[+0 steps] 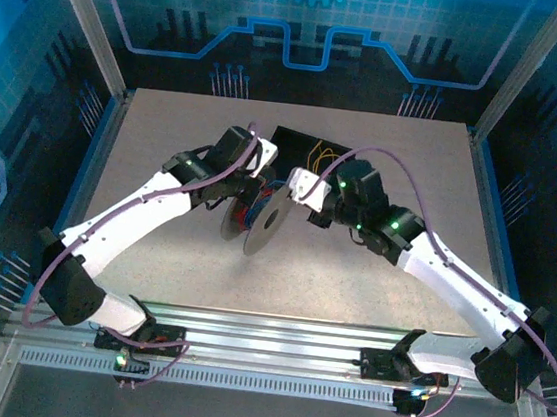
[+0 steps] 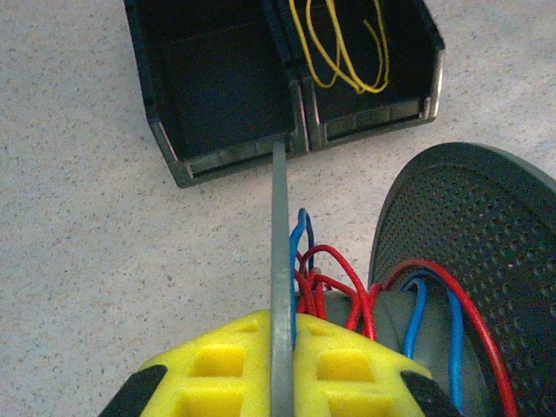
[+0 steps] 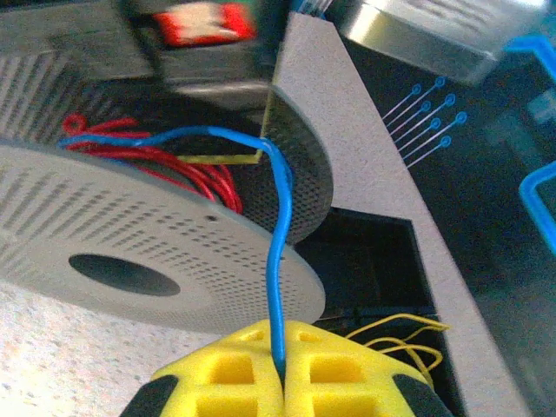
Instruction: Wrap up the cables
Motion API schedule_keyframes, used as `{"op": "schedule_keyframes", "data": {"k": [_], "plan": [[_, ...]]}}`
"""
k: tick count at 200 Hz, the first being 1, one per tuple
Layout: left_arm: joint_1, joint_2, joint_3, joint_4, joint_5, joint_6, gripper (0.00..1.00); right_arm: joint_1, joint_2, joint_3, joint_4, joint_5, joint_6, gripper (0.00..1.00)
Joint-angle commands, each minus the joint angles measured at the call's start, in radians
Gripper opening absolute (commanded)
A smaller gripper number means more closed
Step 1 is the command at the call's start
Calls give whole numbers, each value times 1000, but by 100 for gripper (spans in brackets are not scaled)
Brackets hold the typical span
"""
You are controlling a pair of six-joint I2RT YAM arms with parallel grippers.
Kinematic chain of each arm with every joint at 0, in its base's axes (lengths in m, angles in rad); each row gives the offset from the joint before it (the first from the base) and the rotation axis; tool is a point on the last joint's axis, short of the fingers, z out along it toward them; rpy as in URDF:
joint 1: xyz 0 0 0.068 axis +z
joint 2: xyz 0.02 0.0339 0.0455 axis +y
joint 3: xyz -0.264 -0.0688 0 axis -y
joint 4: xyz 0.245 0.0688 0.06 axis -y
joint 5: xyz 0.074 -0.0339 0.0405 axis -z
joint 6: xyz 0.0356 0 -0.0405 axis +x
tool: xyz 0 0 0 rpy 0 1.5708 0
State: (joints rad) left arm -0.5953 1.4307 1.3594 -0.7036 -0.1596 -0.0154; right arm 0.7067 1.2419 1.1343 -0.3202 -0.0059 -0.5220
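A grey spool (image 1: 257, 221) with perforated flanges is held off the table between both arms. My left gripper (image 2: 282, 334) is shut on the thin edge of one flange (image 2: 280, 217); its yellow fingers press on both sides. The red cable (image 2: 334, 261) and blue cable (image 2: 300, 230) are wound on the core beside the other flange (image 2: 486, 234). My right gripper (image 3: 280, 360) is shut on the blue cable (image 3: 278, 243), which runs in a slack, bent curve up to the spool (image 3: 130, 234) over the red cable (image 3: 191, 174) turns. The yellow-orange cable (image 2: 339, 52) lies loose in a bin.
A black two-compartment bin (image 2: 226, 87) sits on the speckled table just beyond the spool; its left compartment holds nothing, and its right one holds the yellow cable (image 3: 400, 334). In the top view the bin (image 1: 296, 140) is behind both grippers. Blue walls surround the table.
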Motion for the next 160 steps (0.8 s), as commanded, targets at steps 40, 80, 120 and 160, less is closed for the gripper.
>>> {"op": "schedule_keyframes", "data": {"k": [40,80,120,160], "plan": [[-27,-104,-74,126,48,24,0,-283,55,70,51,-437,545,0],[-20,-182,-126,216,126,-8,0,-400,139,-1,126,-589,678,0],[71,-233,-160,292,301,-114,0,-453,211,-164,342,-681,779,0],[210,-262,-230,445,483,-318,0,-439,255,-358,745,-761,938,0]]}}
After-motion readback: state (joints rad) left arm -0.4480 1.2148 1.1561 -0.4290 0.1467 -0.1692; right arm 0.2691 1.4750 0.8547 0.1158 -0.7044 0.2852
